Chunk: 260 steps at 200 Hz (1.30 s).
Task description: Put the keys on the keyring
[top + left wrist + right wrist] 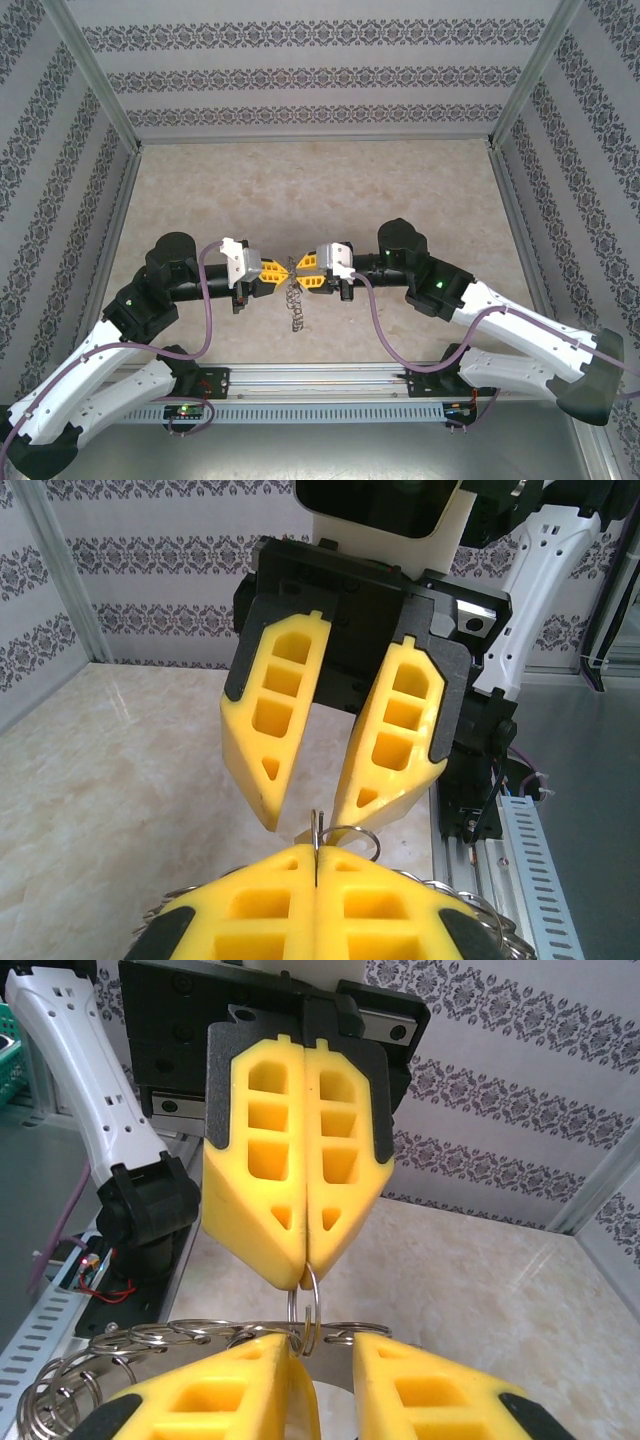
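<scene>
From above, the two arms meet nose to nose over the near middle of the table: the left gripper (283, 270) and the right gripper (300, 272) are almost tip to tip. The keyring (294, 298), a limp grey string of linked metal rings, dangles from that meeting point toward the rail (320, 378) the arms are bolted to. The table (320, 190) is a pale beige, marble-look surface. It's boxed in by walls (320, 75) papered in white with dark floral bands and by slanting aluminium posts (95, 75) at the corners. Over to the left wrist: the left gripper (316, 865) has its yellow fingers pressed flat together, pinching one thin upright loop of the keyring (317, 828), with more rings spilling out to either side beneath. Facing it, the right gripper (310, 818) has its fingers spread, the tips coming down either side of that loop; I can't tell whether they touch it. Now the right wrist: the left gripper (305, 1278) comes in from above, clamped on the loop right at its tip. The right gripper (325, 1360) sits below with a clear gap between its fingers. The rest of the keyring (120, 1345) trails off low to the left in a tangle of wire circles.
</scene>
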Available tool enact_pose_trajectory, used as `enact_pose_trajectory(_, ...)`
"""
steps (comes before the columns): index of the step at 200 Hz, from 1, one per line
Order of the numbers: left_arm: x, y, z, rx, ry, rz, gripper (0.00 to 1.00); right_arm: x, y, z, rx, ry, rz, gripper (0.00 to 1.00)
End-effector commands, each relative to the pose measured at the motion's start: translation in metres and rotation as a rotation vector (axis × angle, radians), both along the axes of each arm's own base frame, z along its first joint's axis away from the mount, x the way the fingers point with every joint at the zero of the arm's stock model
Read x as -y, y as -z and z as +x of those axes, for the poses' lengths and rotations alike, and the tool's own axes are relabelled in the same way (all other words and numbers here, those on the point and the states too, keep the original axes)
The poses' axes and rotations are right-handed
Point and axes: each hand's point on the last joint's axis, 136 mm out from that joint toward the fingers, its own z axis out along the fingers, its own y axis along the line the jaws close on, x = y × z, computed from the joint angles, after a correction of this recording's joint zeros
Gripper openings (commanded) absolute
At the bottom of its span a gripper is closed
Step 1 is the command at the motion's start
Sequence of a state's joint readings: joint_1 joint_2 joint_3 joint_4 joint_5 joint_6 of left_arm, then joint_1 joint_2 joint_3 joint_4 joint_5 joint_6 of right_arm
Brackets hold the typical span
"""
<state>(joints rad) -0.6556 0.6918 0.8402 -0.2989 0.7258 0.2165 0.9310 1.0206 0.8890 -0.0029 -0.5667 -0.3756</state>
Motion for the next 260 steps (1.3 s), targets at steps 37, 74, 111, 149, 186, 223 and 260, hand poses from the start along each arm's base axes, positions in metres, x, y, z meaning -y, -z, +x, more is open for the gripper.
enact_pose_trajectory(37, 0.003, -0.02, -0.007, 0.058, 0.036, -0.062, 0.0, -0.005, -0.019, -0.001, 0.0, -0.033, 0.046, 0.2)
enact_pose_trajectory(74, 0.003, -0.019, -0.006, 0.056, 0.03, -0.058, 0.0, -0.005, -0.019, 0.0, 0.008, -0.027, 0.039, 0.02)
enact_pose_trajectory(111, 0.001, -0.007, 0.004, 0.017, -0.022, 0.023, 0.0, -0.001, -0.018, 0.006, 0.033, 0.018, -0.001, 0.0)
enact_pose_trajectory(149, 0.0, 0.006, 0.012, 0.001, -0.056, 0.128, 0.09, 0.002, -0.018, 0.01, 0.052, 0.035, -0.084, 0.0)
enact_pose_trajectory(186, 0.005, 0.01, 0.018, -0.007, -0.052, 0.17, 0.14, 0.001, -0.016, 0.008, 0.051, 0.02, -0.143, 0.0)
enact_pose_trajectory(223, 0.012, 0.02, 0.022, -0.015, -0.045, 0.211, 0.15, 0.001, -0.018, 0.003, 0.05, 0.003, -0.149, 0.0)
enact_pose_trajectory(260, 0.017, 0.015, 0.019, -0.002, -0.031, 0.183, 0.0, 0.003, -0.016, 0.001, 0.048, 0.001, -0.157, 0.0)
